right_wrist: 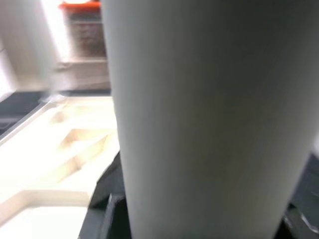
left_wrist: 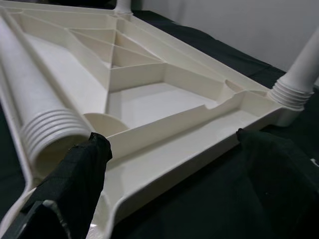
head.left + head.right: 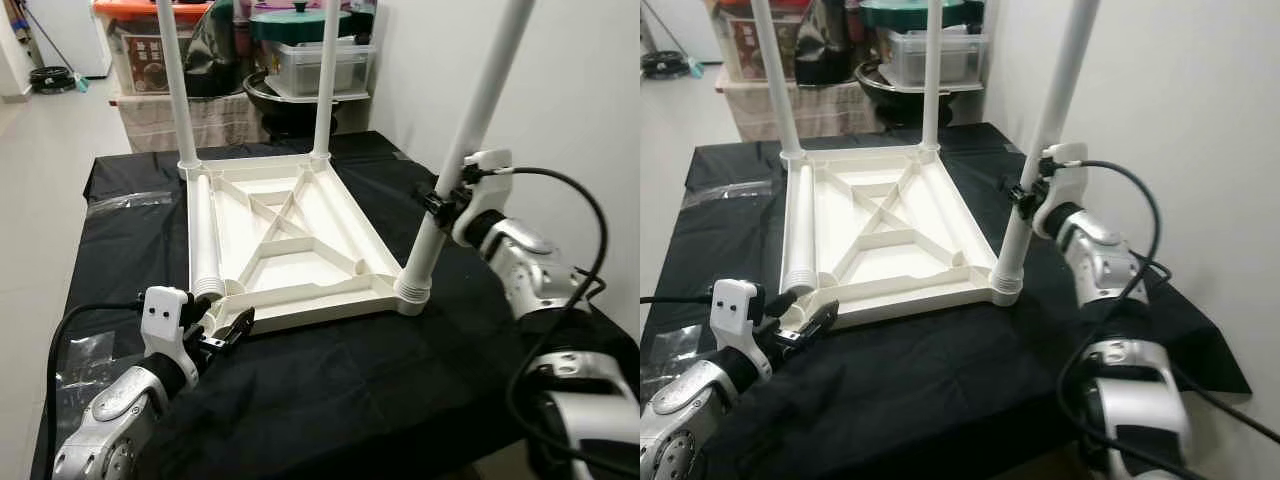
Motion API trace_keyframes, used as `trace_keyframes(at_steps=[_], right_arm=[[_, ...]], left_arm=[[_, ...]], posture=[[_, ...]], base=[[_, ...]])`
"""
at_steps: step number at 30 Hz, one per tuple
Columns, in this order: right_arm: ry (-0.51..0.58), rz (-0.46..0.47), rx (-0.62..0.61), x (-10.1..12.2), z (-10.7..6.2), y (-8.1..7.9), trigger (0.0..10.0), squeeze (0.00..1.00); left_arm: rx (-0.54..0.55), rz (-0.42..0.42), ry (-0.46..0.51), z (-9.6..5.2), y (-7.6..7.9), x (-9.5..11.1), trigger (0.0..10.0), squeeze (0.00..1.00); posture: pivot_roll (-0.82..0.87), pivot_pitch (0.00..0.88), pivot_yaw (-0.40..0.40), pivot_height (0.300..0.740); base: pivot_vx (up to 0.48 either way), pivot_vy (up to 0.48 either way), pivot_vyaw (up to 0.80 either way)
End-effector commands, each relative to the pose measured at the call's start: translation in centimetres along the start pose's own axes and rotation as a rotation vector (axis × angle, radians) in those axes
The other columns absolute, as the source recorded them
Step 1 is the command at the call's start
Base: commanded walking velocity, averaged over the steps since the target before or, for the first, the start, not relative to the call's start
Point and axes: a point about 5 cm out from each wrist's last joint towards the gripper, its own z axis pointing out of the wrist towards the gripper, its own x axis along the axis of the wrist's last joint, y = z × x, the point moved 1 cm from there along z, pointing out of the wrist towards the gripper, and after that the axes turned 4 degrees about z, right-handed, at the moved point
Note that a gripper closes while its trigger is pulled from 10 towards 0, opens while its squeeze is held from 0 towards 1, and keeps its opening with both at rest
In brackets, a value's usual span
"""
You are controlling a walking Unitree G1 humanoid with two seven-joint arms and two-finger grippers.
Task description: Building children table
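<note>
A white children's tabletop lies upside down on a table draped in black cloth. Two white legs stand in its far corners. A third leg stands in the near right corner, tilted slightly, and my right gripper is shut on it partway up. In the right wrist view this leg sits between the fingers. A fourth leg lies inside the tabletop along its left side. My left gripper is open at the near left corner, its fingers beside the lying leg's threaded end.
Clear plastic bags lie on the cloth to the left. Behind the table stand storage boxes, a lidded container and a dark pot. A white wall runs close along the right. Open floor lies to the left.
</note>
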Motion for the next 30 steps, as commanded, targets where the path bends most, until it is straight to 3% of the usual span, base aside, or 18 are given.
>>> trace_keyframes(at_steps=[1,4,5,6,7,11,17,22,23,24,25,30], right_arm=[[-0.15,0.036,-0.129,-3.9,-0.4,0.5,0.0,0.0],[-0.141,0.08,-0.341,-5.5,-0.3,-1.0,0.0,0.0],[-0.141,0.08,-0.341,-5.5,-0.3,-1.0,0.0,0.0],[-0.162,0.109,-0.4,-6.5,-0.2,-2.5,0.0,0.0],[-0.162,0.109,-0.4,-6.5,-0.2,-2.5,0.0,0.0],[-0.224,0.122,-0.467,-7.9,0.1,-5.2,0.0,0.0],[-0.231,0.094,-0.566,-6.9,0.6,-5.7,0.0,0.0],[-0.227,0.117,-0.559,-6.2,1.1,-6.5,0.0,0.0],[-0.223,0.123,-0.539,-6.0,1.3,-6.9,4.1,0.0],[-0.22,0.125,-0.526,-5.9,1.3,-7.0,4.1,0.0],[-0.211,0.128,-0.504,-5.7,1.3,-7.4,10.0,0.0],[-0.203,0.142,-0.503,-5.4,1.1,-7.2,10.0,0.0]], left_arm=[[-0.007,0.005,0.002,0.2,0.2,0.0,10.0,0.0],[-0.009,0.005,0.002,0.3,0.2,0.0,10.0,0.0],[-0.009,0.005,0.002,0.3,0.2,0.0,10.0,0.0],[-0.007,0.005,0.003,0.4,0.2,0.0,10.0,0.0],[-0.007,0.005,0.003,0.4,0.2,0.0,10.0,0.0],[0.001,0.003,-0.002,0.3,0.3,-0.2,10.0,0.0],[0.01,-0.003,-0.004,0.2,0.4,-0.4,10.0,0.0],[0.008,-0.008,-0.003,0.3,0.7,-0.4,10.0,0.0],[0.007,-0.008,-0.003,0.3,0.7,-0.4,10.0,0.0],[0.006,-0.008,-0.003,0.3,0.7,-0.4,10.0,0.0],[0.005,-0.006,-0.004,0.3,0.6,-0.4,10.0,0.0],[0.003,-0.003,-0.005,0.4,0.6,-0.4,10.0,0.0]], posture=[[0.09,0.0,-0.06,0.74],[0.09,0.0,-0.06,0.74],[0.09,0.0,-0.06,0.74],[0.09,0.0,-0.065,0.74],[0.09,0.0,-0.065,0.74],[0.1,0.0,-0.088,0.74],[0.09,0.0,-0.096,0.74],[0.09,0.0,-0.097,0.74],[0.09,0.0,-0.097,0.74],[0.09,0.0,-0.097,0.74],[0.09,0.0,-0.092,0.74],[0.09,0.0,-0.089,0.74]], base=[[0.0,0.0,0.0],[0.0,0.0,0.0],[0.0,0.0,0.0],[0.0,0.0,0.0],[0.0,0.0,0.0],[0.0,0.0,0.0],[0.0,0.0,0.0],[0.0,0.0,0.0],[0.0,0.0,0.0],[0.0,0.0,0.0],[0.0,0.0,0.0],[0.0,0.0,0.0]])
